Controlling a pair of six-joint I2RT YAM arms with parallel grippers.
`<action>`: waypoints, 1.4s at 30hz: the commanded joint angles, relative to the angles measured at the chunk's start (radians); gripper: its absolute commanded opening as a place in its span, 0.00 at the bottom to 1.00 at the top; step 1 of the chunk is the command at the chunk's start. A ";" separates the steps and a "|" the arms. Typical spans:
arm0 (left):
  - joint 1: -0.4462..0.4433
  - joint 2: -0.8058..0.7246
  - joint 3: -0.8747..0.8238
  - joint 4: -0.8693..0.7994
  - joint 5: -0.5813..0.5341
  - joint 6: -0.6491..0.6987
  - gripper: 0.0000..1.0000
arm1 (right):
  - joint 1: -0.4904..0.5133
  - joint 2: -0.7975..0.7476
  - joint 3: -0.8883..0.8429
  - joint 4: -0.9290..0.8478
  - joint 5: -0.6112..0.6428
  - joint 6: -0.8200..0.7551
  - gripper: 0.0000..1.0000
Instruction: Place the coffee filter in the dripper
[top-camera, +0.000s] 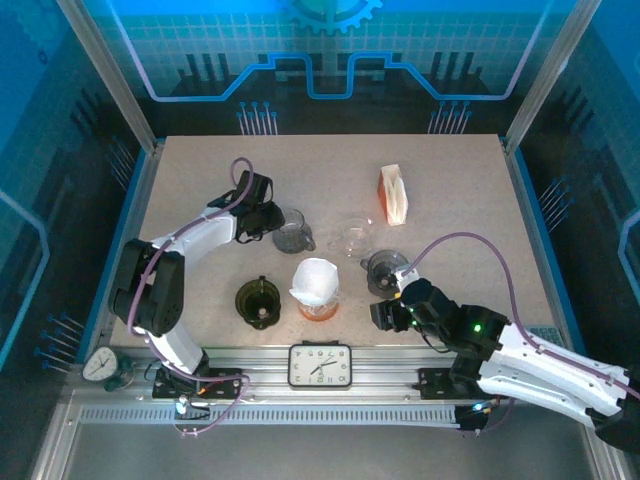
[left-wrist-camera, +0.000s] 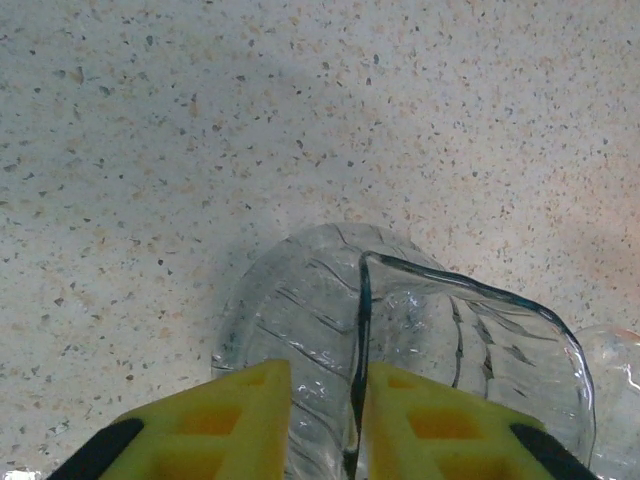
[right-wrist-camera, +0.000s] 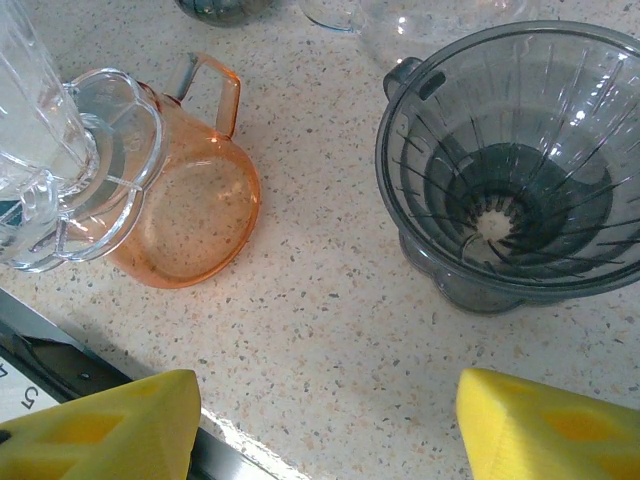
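Observation:
A white coffee filter (top-camera: 315, 278) rests in the top of a clear dripper on an orange mug (top-camera: 318, 308) at the table's middle front. My left gripper (top-camera: 270, 222) is at a clear ribbed dripper (top-camera: 294, 233) further back. In the left wrist view its yellow jaws (left-wrist-camera: 328, 420) straddle that dripper's thin rim (left-wrist-camera: 359, 330). The right finger is against the rim and a gap is left on the other side. My right gripper (top-camera: 384, 313) is partly open over bare table (right-wrist-camera: 325, 440), with a dark grey dripper (right-wrist-camera: 510, 170) just ahead on its right and the orange mug (right-wrist-camera: 190, 200) on its left.
A green dripper (top-camera: 258, 301) stands front left and a clear glass cup (top-camera: 355, 237) sits mid-table. An orange holder with white filters (top-camera: 393, 193) is at the back right. A clock (top-camera: 320, 365) and a gauge (top-camera: 100, 363) sit on the front rail.

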 joint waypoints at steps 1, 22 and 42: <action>-0.014 0.025 0.042 -0.066 -0.036 0.034 0.23 | -0.007 -0.016 -0.023 0.003 0.013 0.016 0.69; -0.027 -0.105 0.034 -0.233 -0.065 0.046 0.00 | -0.005 0.008 -0.121 0.197 -0.114 0.024 0.69; 0.030 -0.329 -0.137 -0.270 0.001 0.031 0.00 | 0.044 0.404 -0.239 0.785 -0.220 0.010 0.58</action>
